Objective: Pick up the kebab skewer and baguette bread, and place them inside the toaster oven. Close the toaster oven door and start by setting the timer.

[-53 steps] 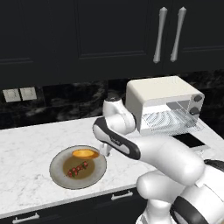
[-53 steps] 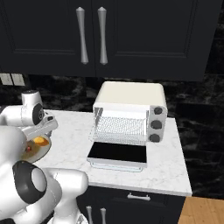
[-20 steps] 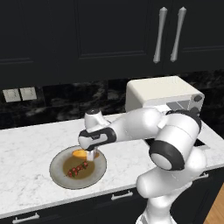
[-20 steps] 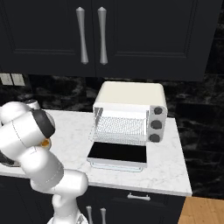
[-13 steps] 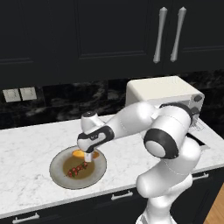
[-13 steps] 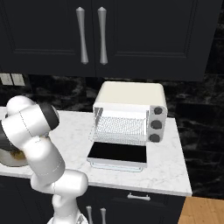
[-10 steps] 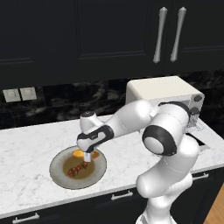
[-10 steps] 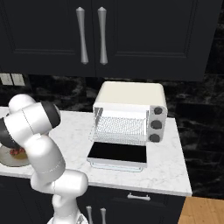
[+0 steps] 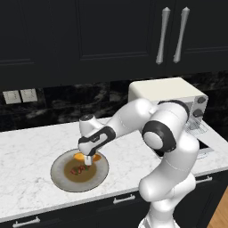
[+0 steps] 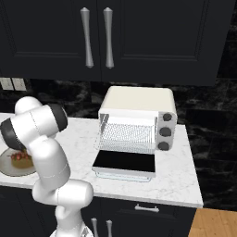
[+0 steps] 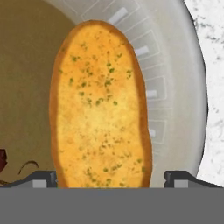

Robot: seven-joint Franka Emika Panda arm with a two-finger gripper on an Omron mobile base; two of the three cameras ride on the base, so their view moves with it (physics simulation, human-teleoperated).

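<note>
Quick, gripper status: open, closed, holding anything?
Gripper: open, one finger either side of the baguette bread on the plate, nothing gripped yet.

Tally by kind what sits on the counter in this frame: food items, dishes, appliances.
Food items: 2, the baguette bread and the kebab skewer, both on the plate.
Dishes: 1, the plate.
Appliances: 1, the toaster oven, with its toaster oven door folded down open.
Total: 4
</note>
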